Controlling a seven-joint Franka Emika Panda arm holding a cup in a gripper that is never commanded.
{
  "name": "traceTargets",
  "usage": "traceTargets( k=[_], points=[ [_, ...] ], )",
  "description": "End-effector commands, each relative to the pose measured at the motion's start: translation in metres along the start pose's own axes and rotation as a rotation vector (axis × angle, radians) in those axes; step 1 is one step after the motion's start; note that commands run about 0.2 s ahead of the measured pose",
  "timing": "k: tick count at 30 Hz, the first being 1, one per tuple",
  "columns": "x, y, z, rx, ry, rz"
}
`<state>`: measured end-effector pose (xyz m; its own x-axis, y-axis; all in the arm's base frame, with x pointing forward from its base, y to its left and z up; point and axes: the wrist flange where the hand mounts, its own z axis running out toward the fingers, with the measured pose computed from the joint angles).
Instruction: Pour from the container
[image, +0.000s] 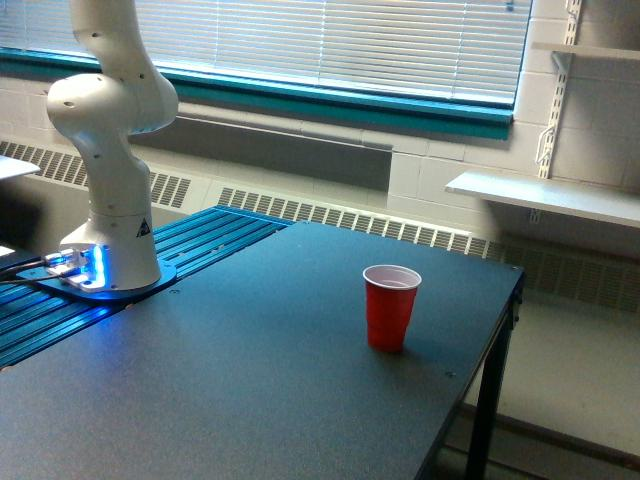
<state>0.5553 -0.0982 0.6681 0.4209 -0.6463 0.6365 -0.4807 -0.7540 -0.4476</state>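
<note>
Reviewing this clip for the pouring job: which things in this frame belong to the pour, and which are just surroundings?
Part of the job:
- red cup, upright on the dark table, likely the pour target
- robot arm; its gripper and the container to pour from are out of frame

Just surroundings:
- window blinds
- wall shelf
- blue slatted platform under the arm's base
</note>
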Motion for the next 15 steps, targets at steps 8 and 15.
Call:
traceTargets(
  k=[8,15],
  points=[
    [-0.052,-0.006,0.006,0.028,-0.043,-0.181],
    [-0.077,0.001,0.010,0.014,-0.064,-0.225]
  ],
)
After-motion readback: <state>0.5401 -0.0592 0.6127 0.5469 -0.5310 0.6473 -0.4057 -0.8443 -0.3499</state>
